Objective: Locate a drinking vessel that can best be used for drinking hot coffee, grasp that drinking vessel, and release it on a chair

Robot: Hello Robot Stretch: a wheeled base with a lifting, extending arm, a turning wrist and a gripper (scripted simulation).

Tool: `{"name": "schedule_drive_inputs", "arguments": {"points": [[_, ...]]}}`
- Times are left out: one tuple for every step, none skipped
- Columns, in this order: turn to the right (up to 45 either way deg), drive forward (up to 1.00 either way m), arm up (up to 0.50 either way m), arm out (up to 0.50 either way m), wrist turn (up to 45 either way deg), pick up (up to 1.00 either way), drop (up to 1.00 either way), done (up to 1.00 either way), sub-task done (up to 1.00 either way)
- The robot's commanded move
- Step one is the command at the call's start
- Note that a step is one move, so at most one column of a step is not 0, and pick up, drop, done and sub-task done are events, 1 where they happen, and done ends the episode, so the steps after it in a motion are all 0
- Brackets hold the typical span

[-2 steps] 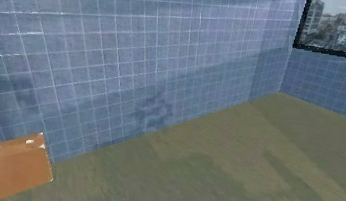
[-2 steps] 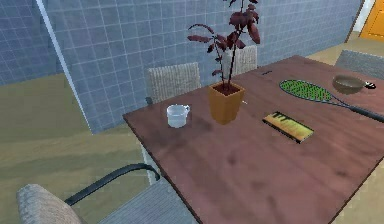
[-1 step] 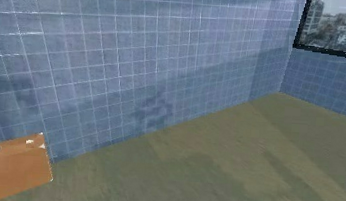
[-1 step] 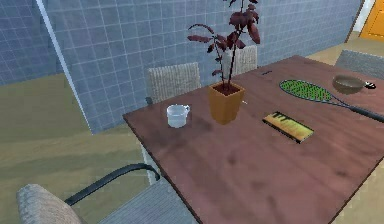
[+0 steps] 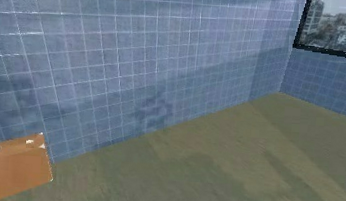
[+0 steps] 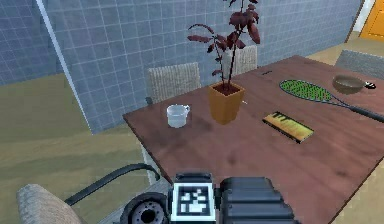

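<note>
Scanning the forward view first: a blue tiled wall point(image 5: 134, 56) covers most of the frame, with olive-brown floor point(image 5: 238, 153) at lower right and a dark-framed window point(image 5: 336, 23) in the upper right corner. An orange-brown wooden slab point(image 5: 12, 164) sits in the lower left corner. The pale bits along its top edge are too small to name.

Arm side view: a dark brown wooden table point(image 6: 250, 165) runs from centre frame to the right edge.
- A small white cup point(image 6: 178, 115) stands upright left of centre, near the table's upper left corner. This is the task's vessel by my reading; I can make out a handle on its right side.
- A terracotta pot with a red-leaved plant point(image 6: 227, 102) stands just right of the cup, apart from it.
- A flat yellow-green rectangular block point(image 6: 288, 125) lies further right, and a green-strung racket point(image 6: 310, 92) lies above it.
- A woven-backed chair point(image 6: 175, 80) stands behind the table just above the cup. A beige padded chair back point(image 6: 45, 205) shows in the lower left corner.

Step in hand (judgement): the cup is located and the reach has not yet begun. The next move calls for bringing the arm out over the table edge toward the cup while keeping left of the plant pot. Either chair looks close enough for the release.

Claw: the dark gripper point(image 6: 150, 208) sits at the bottom edge, right of the white marker square point(image 6: 193, 198). Its far end cannot be made out, so I cannot tell how its fingers are set or whether it holds anything. It is well apart from the cup.
</note>
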Motion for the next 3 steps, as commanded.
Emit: {"name": "schedule_drive_inputs", "arguments": {"points": [[0.0,0.0,0.0,0.5,0.0,0.0,0.0,0.0,0.0],[0.0,0.0,0.0,0.0,45.0,0.0,0.0,0.0,0.0],[0.0,0.0,0.0,0.0,45.0,0.0,0.0,0.0,0.0]]}}
